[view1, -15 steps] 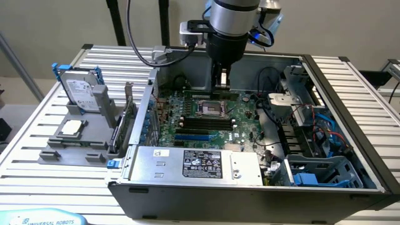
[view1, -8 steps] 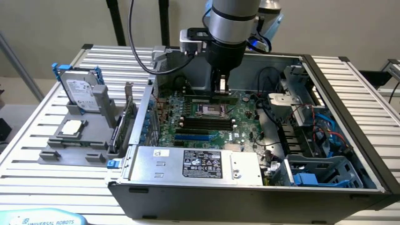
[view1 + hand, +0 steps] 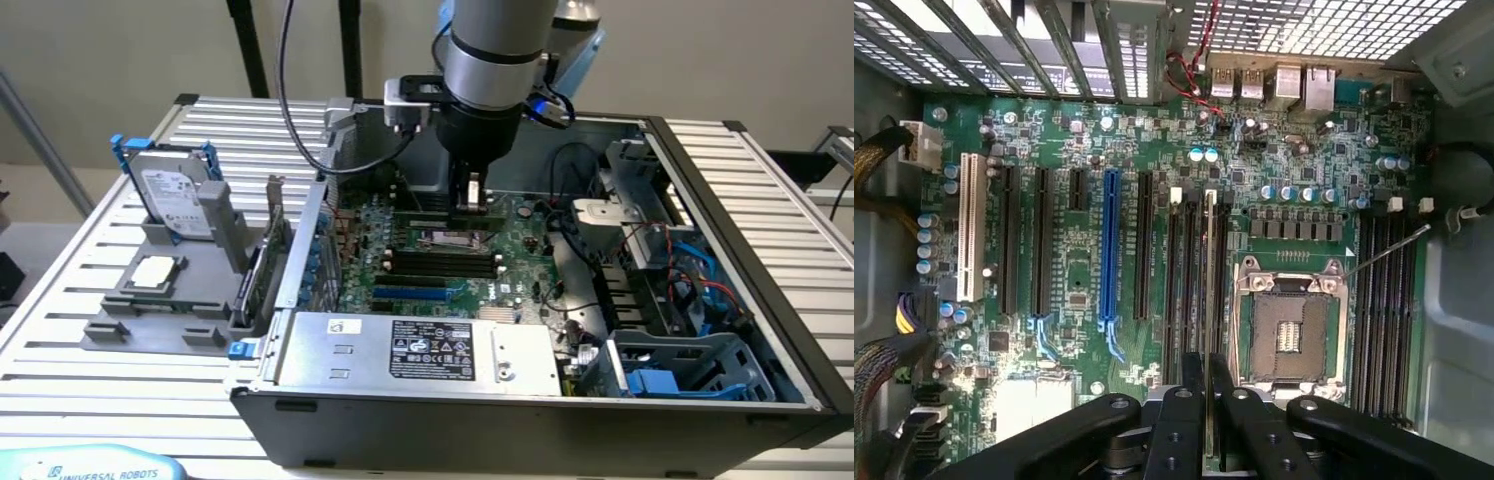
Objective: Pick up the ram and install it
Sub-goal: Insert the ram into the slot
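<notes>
My gripper (image 3: pixel 1210 395) is shut on the ram (image 3: pixel 1211 260), seen edge-on in the wrist view as a thin pale strip between the black fingers (image 3: pixel 1179 420). The stick hangs directly over the row of black memory slots (image 3: pixel 1189 290) beside the bare CPU socket (image 3: pixel 1291 325); whether it touches a slot I cannot tell. In the exterior view the gripper (image 3: pixel 470 200) reaches straight down into the open computer case (image 3: pixel 747 250), just above the motherboard (image 3: pixel 441 270).
On the grey fixture at the exterior view's left stand a hard drive (image 3: pixel 180 190), an upright expansion card (image 3: pixel 267 250) and a small chip (image 3: pixel 154 270). The power supply (image 3: pixel 420 350) fills the case's near side. Cables and a drive cage (image 3: pixel 681 360) crowd the right. A second slot bank (image 3: pixel 1384 300) lies beyond the socket.
</notes>
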You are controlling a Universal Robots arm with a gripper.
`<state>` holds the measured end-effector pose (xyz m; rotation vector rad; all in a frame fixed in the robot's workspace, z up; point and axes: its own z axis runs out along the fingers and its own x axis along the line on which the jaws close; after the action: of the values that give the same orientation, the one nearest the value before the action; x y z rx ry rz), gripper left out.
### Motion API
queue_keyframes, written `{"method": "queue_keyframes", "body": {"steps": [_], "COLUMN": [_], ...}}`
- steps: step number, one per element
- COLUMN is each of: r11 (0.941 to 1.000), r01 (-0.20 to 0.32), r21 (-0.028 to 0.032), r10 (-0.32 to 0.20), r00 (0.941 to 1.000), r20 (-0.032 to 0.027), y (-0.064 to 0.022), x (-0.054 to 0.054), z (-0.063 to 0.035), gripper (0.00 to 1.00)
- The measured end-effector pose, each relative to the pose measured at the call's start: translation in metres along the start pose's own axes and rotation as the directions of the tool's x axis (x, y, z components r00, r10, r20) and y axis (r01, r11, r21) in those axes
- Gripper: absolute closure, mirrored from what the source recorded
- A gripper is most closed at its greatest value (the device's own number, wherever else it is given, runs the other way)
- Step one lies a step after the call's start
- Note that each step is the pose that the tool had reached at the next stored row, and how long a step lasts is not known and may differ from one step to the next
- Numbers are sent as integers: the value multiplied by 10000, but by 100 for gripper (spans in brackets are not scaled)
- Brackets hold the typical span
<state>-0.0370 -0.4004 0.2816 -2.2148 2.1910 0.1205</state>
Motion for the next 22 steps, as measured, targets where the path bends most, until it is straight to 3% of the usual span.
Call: {"method": "queue_keyframes", "body": {"steps": [6, 12, 15, 16, 22], "r11": [10000, 10000, 10000, 10000, 10000], "r01": [0, -4, -6, -11, -19], "r21": [3, 7, 8, 6, 5], "r10": [0, 4, 6, 11, 19], "r00": [10000, 9999, 9998, 9995, 9985], "r20": [-23, -123, -221, -323, -552], "y": [-19, -35, -41, -42, -45], "x": [8, 15, 19, 22, 27], "z": [108, 208, 256, 288, 356], "gripper": [87, 87, 87, 87, 87]}}
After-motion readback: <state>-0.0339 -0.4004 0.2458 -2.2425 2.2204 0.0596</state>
